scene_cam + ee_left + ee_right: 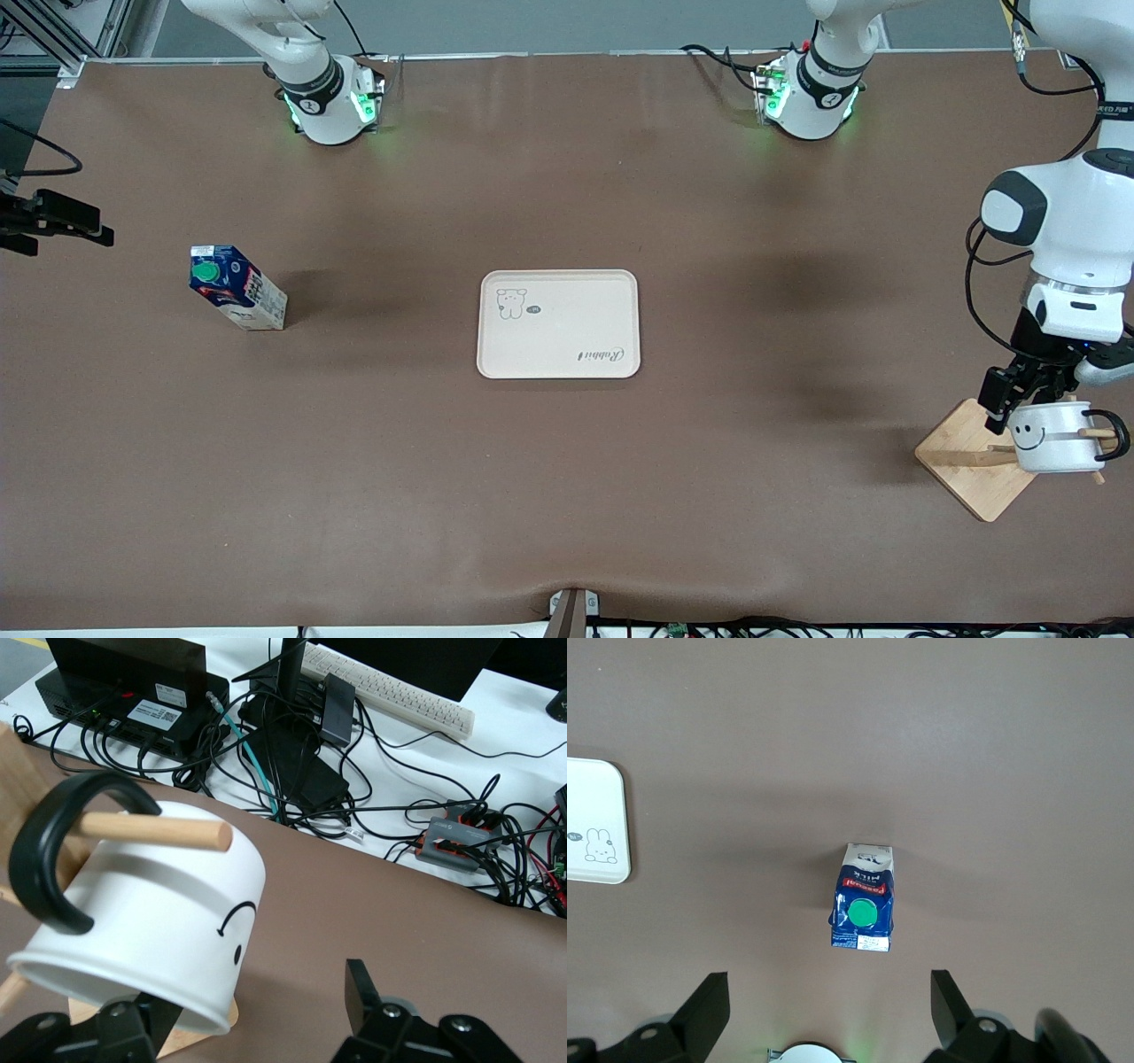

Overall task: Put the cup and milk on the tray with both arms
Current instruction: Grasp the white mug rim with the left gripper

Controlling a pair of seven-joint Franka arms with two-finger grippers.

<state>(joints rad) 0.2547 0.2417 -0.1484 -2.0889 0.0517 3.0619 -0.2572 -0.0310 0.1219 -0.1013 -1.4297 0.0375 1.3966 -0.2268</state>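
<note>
Brown table (567, 496): tray (558, 324) bare mid-table; left gripper (1019, 400) straddled cup (1054, 438) hung on stand peg (155, 830), jaws not yet tight; right gripper (824, 1010) wide above upright milk (236, 288), prepping pickup.

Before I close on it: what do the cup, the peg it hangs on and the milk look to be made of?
Cup: seemingly enamelled metal, glossy white with black loop handle. Peg: bare light wood, matte with visible grain, like the stand base. Milk: probably coated paperboard, printed gable-top carton, with what looks like a green plastic cap.
</note>
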